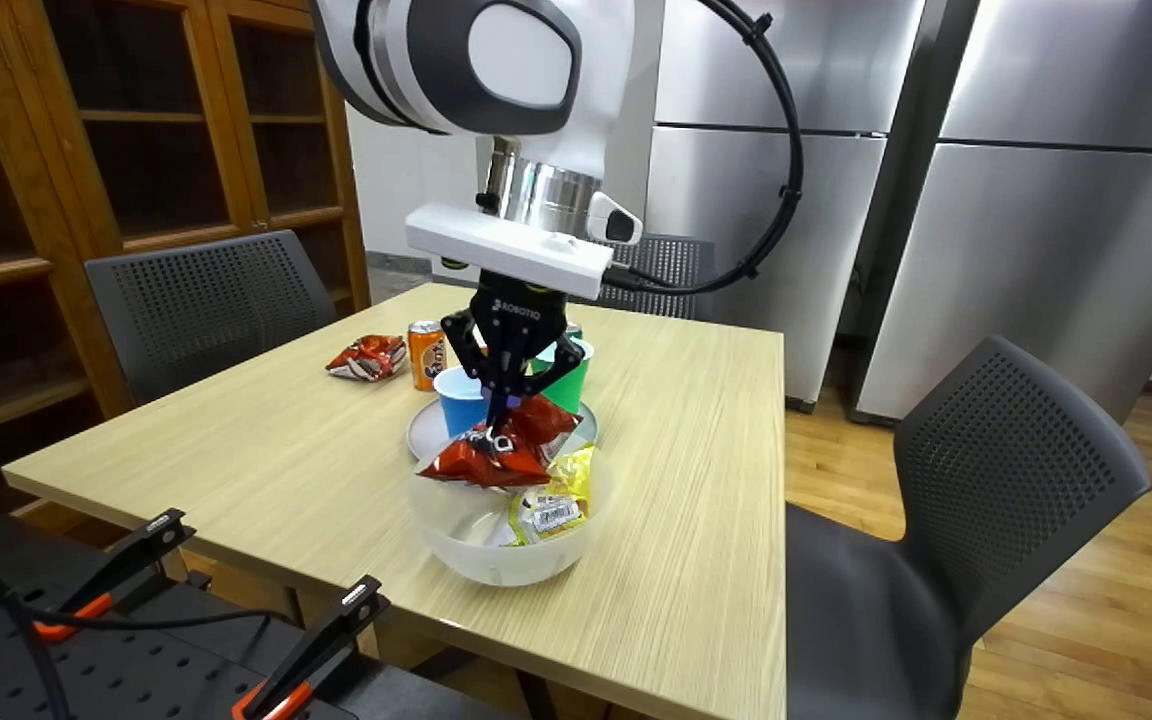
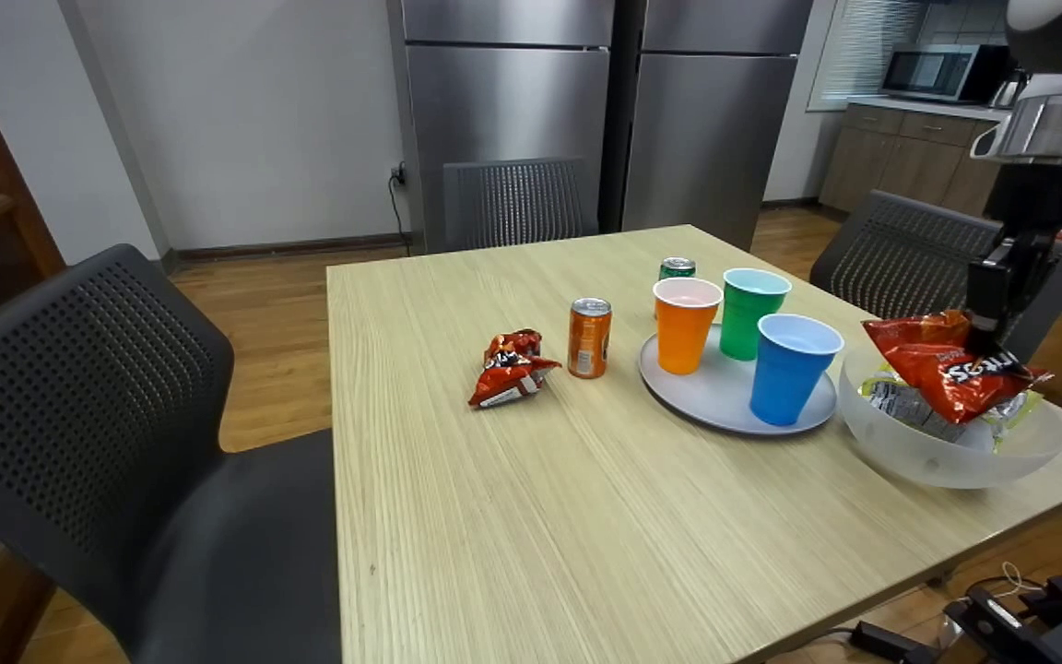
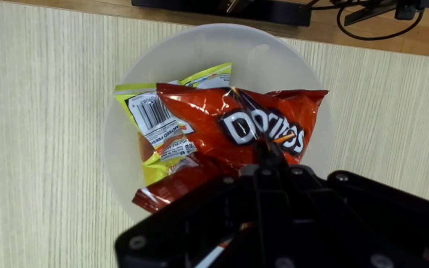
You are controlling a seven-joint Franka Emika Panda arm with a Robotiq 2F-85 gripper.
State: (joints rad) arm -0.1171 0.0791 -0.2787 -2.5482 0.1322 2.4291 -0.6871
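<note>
Blue cup [image 2: 789, 378]: right of centre in an exterior view, just beside the bowl [image 2: 946, 475]; a low swing leftward could tip it.
Yellow bag [image 3: 158, 130]: left in the wrist view, inside the bowl; its bulk might steer the Doritos bag [image 3: 214, 123] over the rim if let go off-centre.
Doritos bag: middle of the wrist view, above the bowl; a corner snagging the rim could twist it loose.
Gripper [image 3: 268, 149]: just right of centre there, fingers pinched together on the bag near its middle; a shallow hold could slip.
Lettering [image 3: 274, 124]: faces up, reads left to right, sloping downward.
Bag axis: seemingly left to right, corners lower left and upper right; the pinched fold leaves it uncertain.
</note>
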